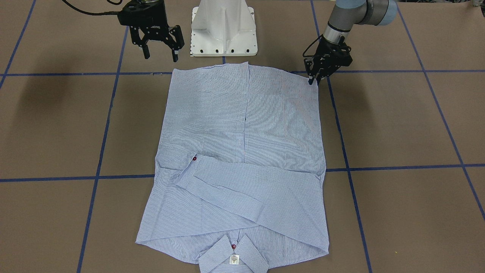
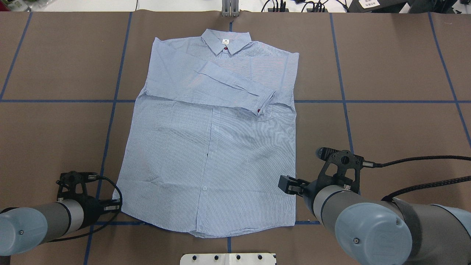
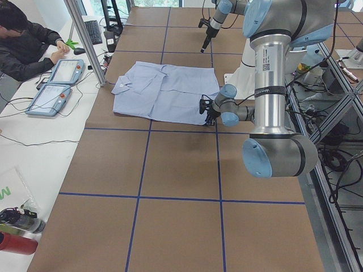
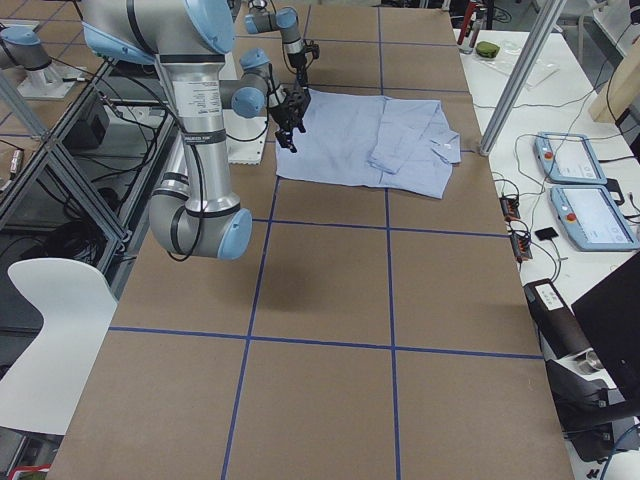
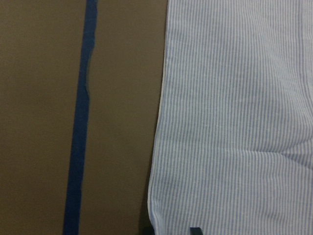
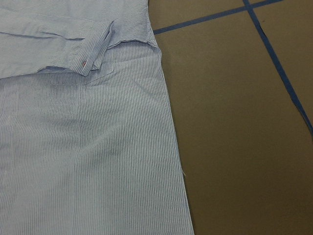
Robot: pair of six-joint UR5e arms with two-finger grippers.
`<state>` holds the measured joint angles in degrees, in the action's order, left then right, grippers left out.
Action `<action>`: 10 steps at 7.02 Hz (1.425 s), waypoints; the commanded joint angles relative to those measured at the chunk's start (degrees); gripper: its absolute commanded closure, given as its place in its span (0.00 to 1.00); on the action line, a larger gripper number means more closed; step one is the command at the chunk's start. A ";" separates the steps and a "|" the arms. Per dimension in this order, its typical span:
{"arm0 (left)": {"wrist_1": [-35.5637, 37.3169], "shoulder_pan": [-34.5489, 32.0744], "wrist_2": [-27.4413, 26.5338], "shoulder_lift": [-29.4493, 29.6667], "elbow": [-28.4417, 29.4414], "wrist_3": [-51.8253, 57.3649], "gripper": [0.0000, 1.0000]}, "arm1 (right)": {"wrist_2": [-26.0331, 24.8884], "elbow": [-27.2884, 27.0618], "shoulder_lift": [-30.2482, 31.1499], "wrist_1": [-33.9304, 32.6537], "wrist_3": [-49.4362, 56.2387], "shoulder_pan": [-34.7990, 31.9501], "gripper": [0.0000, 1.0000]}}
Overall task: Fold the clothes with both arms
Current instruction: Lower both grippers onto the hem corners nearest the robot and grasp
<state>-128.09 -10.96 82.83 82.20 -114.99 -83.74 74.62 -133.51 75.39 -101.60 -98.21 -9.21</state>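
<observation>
The light blue striped shirt lies flat, front up, collar at the far side and one sleeve folded across the chest. My left gripper is down at the hem's corner on my left side. Its fingers are still partly open, closing on that corner. The left wrist view shows the shirt's side edge right below. My right gripper hangs open above the table, just off the other hem corner, touching nothing. Its wrist view looks down the shirt's right side and the cuff.
The white pedestal base stands just behind the hem. Blue tape lines cross the brown table. A seated person and tablets are at a side table beyond the collar end.
</observation>
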 commanded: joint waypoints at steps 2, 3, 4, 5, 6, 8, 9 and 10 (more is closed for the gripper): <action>-0.06 -0.03 -0.21 -0.28 -0.58 0.07 1.00 | -2.18 0.00 2.73 0.26 -1.10 2.51 0.00; -0.06 -0.11 -0.12 -0.20 -0.58 0.07 1.00 | -6.11 0.17 4.31 1.66 -5.54 6.35 0.00; -0.14 -0.03 -0.03 -0.02 -0.58 0.07 1.00 | -8.94 0.44 4.68 2.11 -8.46 9.09 0.03; -0.14 -0.11 -0.03 -0.02 -0.67 0.07 1.00 | -12.36 2.53 4.59 2.11 -14.58 11.64 0.05; -0.14 -0.03 0.05 0.07 -0.67 0.07 1.00 | -14.83 5.42 3.98 2.11 -16.47 13.06 0.15; -0.23 -0.11 -0.03 -0.02 -0.67 0.07 1.00 | -14.85 8.60 3.01 2.20 -19.82 14.47 0.25; -0.41 -0.03 -0.03 0.07 -0.67 0.07 1.00 | -14.59 8.87 2.92 2.20 -20.00 15.09 0.25; -0.41 -0.03 -0.03 -0.11 -0.67 0.07 1.00 | -14.50 10.44 1.88 2.20 -19.91 15.53 0.21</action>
<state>-128.43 -11.02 82.80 82.20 -115.66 -83.67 60.01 -124.63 78.17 -99.41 -117.89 5.60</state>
